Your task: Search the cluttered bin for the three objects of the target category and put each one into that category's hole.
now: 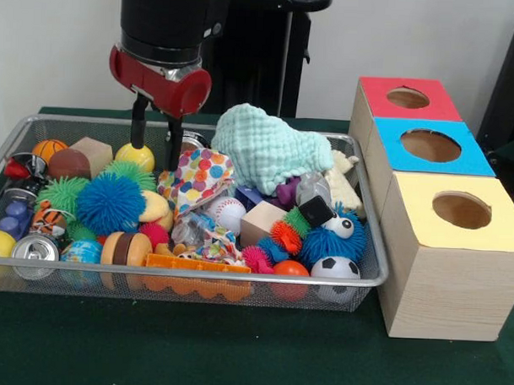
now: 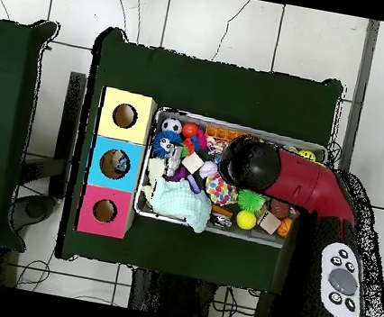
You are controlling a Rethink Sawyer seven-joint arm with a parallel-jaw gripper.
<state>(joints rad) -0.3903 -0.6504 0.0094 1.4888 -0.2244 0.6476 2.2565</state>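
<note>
The wire mesh bin is full of toys; it also shows in the overhead view. My gripper hangs open and empty over the bin's back left part, with one finger above a yellow ball. A silver-rimmed can lies just behind the other finger. A clear wrinkly lump lies mid-bin by spotted paper, and a greyish glossy one lies by the mint cloth. The blue-topped box's hole is the middle one, to the bin's right, and also shows from overhead. From overhead the arm hides the gripper.
A mint knitted cloth is heaped at the bin's back. A blue spiky ball, silver cans, a baseball and wooden blocks crowd the bin. The red-topped box and the yellow-topped box flank the blue one.
</note>
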